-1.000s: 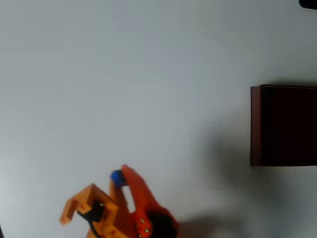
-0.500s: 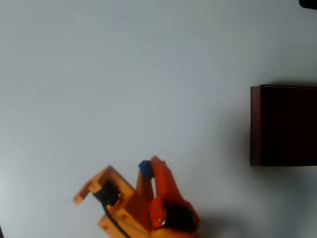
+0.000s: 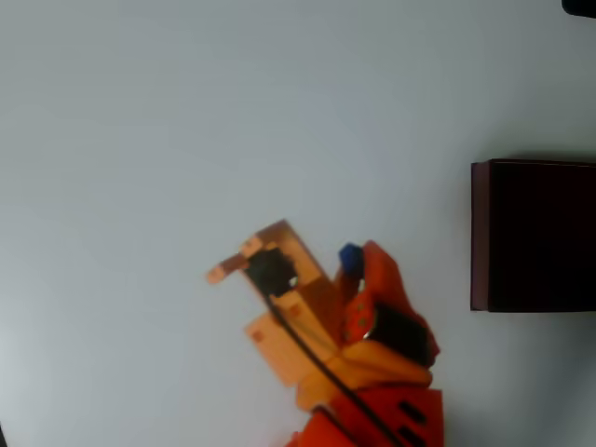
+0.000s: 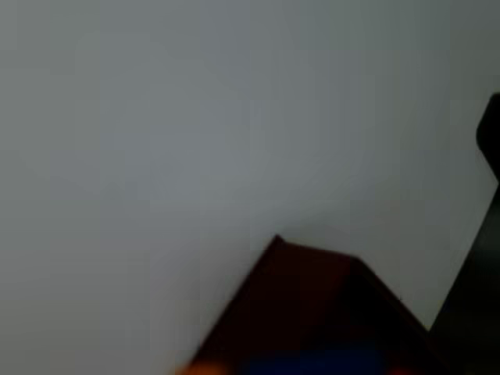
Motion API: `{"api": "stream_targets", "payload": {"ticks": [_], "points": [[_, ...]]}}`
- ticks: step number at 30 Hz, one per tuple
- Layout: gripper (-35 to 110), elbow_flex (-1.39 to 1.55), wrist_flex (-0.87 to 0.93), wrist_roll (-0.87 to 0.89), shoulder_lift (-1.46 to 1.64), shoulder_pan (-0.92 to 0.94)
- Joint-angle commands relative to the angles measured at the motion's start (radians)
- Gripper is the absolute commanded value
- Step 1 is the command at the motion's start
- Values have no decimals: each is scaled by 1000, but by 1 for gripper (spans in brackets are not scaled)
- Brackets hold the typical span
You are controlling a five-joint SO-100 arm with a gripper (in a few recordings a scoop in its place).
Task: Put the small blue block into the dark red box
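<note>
In the overhead view the small blue block (image 3: 350, 255) is pinched at the tips of my orange gripper (image 3: 353, 263), which is shut on it and raised above the table, left of the dark red box (image 3: 480, 235). The box stands at the right edge with maroon walls and a nearly black inside. The wrist view is blurred: a corner of the dark red box (image 4: 312, 305) fills the lower middle, and a blue smear of the block (image 4: 312, 364) lies along the bottom edge between orange fingertips.
The pale grey table (image 3: 186, 121) stretches bare to the left and top. My orange arm (image 3: 372, 410) enters from the bottom edge. A dark object (image 4: 491, 141) sits at the wrist view's right edge.
My gripper, holding the blue block, has swung up and to the right, from the bottom left toward the box. The box has not moved.
</note>
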Motion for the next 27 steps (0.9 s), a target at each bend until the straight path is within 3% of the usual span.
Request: {"api": "stream_targets", "payload": {"ticks": [1,15,27], "points": [[0,-48,-31,-21,-29,110],[0,-92,-104,-97,-236,325],[0,-250,-192,-166,-623,495]]}}
